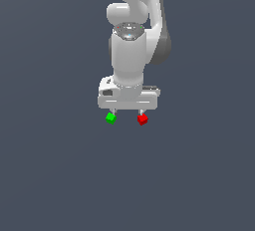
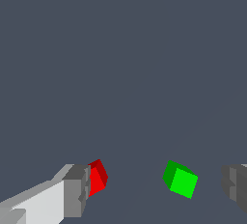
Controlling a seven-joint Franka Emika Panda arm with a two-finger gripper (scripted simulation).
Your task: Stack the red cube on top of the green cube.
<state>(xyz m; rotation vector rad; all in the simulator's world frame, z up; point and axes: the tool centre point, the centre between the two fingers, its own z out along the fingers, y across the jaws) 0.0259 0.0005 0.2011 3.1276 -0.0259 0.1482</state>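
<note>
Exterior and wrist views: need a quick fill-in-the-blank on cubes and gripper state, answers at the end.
1. In the exterior view, the green cube lies toward that view's ____ of the red cube.
2. The gripper has its fingers spread wide, so it is ____.
3. In the wrist view, the cube partly hidden behind one finger is the ____ one.
4. The two cubes lie apart, so the red cube is not yet ____ on the green one.

Missing words: left; open; red; stacked

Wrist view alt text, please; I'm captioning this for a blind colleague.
The open gripper has its two grey fingertips spread wide over a plain dark grey floor. The red cube shows right beside one fingertip, partly hidden by it; the green cube lies between the fingertips, nearer the other.
</note>
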